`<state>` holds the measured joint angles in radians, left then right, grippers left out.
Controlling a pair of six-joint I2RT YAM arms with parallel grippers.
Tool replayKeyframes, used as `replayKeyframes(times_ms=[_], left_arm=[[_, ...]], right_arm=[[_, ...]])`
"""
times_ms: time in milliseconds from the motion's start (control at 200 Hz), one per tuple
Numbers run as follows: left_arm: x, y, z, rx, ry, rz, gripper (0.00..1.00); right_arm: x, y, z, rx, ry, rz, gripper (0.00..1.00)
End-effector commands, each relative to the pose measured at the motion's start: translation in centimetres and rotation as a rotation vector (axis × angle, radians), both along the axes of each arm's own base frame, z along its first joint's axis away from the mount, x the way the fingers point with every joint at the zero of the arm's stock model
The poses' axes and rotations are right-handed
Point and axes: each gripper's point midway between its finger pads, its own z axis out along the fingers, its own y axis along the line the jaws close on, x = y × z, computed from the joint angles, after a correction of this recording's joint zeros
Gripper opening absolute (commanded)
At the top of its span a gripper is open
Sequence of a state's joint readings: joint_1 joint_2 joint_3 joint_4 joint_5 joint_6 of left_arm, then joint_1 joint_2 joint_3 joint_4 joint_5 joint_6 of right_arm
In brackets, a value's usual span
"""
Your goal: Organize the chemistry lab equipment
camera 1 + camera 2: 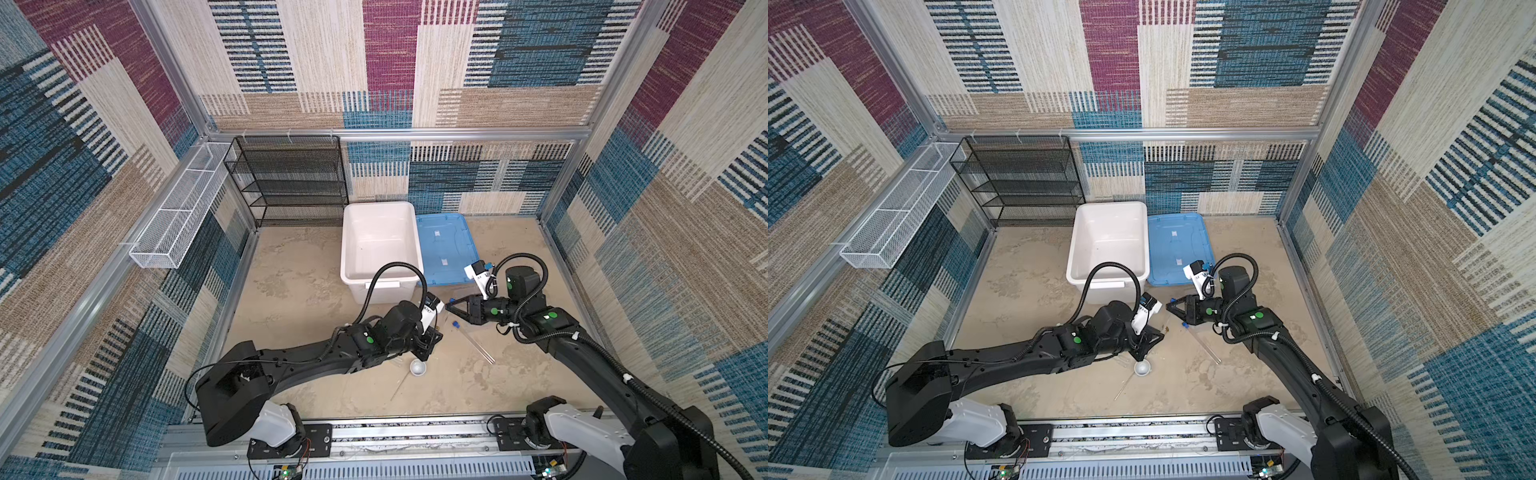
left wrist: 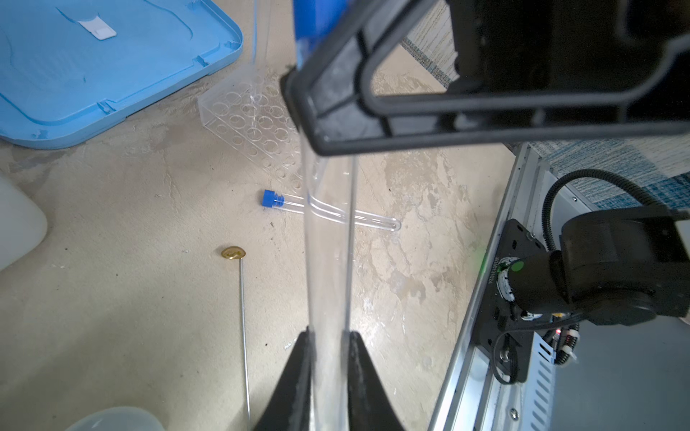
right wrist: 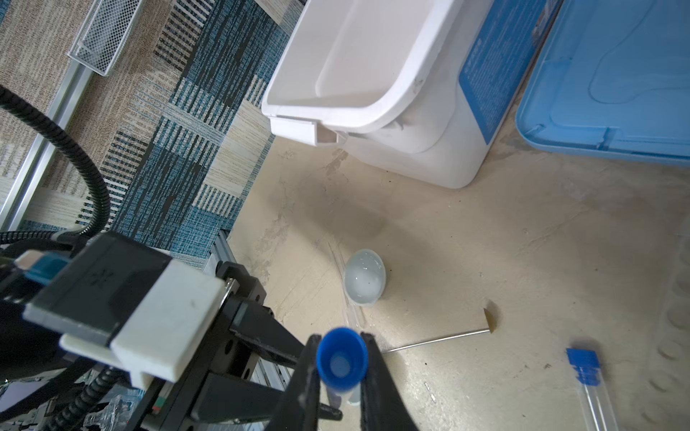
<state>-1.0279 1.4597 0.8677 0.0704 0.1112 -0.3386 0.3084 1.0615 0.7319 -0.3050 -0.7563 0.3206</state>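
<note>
Blue-capped tube — clamped by left gripper on body, right gripper on cap | step: likely handover | next: one clean release

I am looking at a sandy table. A white bin is sitting in the middle of both top views. A blue lid is lying flat just to its right. Lower down, a small white dish, a thin metal rod and a blue-capped tube are lying near each other. A clear rack is sitting close to the lid.

You have one clear blue-capped tube held aloft before the white bin; second tube, spoon rod, white dish rest nearby.
</note>
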Motion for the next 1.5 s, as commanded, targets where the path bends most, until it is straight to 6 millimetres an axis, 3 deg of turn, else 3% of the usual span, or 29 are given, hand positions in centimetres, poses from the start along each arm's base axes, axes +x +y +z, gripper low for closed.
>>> replayKeyframes(times_ms=[0, 35, 185, 270, 481, 681, 936, 1187, 1497], left_arm=[[0.0, -0.5, 0.7, -0.026, -0.015, -0.014, 0.27], [0.1, -0.5, 0.8, -0.03, -0.014, -0.012, 0.34], [0.4, -0.6, 1.9, -0.071, -0.001, 0.024, 0.82], [0.5, -0.7, 3.3, -0.103, 0.026, 0.053, 1.0], [0.6, -0.7, 6.1, -0.175, 0.14, 0.141, 0.99], [0.5, -1.2, 6.6, -0.152, 0.216, 0.158, 0.99], [0.6, -2.4, 6.6, -0.168, 0.252, 0.145, 0.99], [0.6, -3.1, 6.0, -0.174, 0.28, 0.146, 0.99], [1.0, -3.1, 4.8, -0.143, 0.284, 0.17, 0.99]], right_arm=[[0.5, -0.1, 0.4, -0.004, -0.035, -0.02, 0.2], [0.6, -0.2, 0.5, -0.008, -0.043, -0.028, 0.2], [1.4, -1.0, 0.6, -0.047, -0.08, -0.08, 0.19], [2.2, -1.8, 0.8, -0.093, -0.118, -0.132, 0.19], [4.7, -5.3, 3.1, -0.231, -0.291, -0.334, 0.19], [6.1, -8.2, 5.6, -0.288, -0.416, -0.505, 0.16], [7.1, -11.9, 6.3, -0.353, -0.487, -0.718, 0.17], [7.8, -13.0, 6.1, -0.38, -0.528, -0.783, 0.16], [8.8, -13.6, 2.3, -0.472, -0.472, -0.801, 0.16]])
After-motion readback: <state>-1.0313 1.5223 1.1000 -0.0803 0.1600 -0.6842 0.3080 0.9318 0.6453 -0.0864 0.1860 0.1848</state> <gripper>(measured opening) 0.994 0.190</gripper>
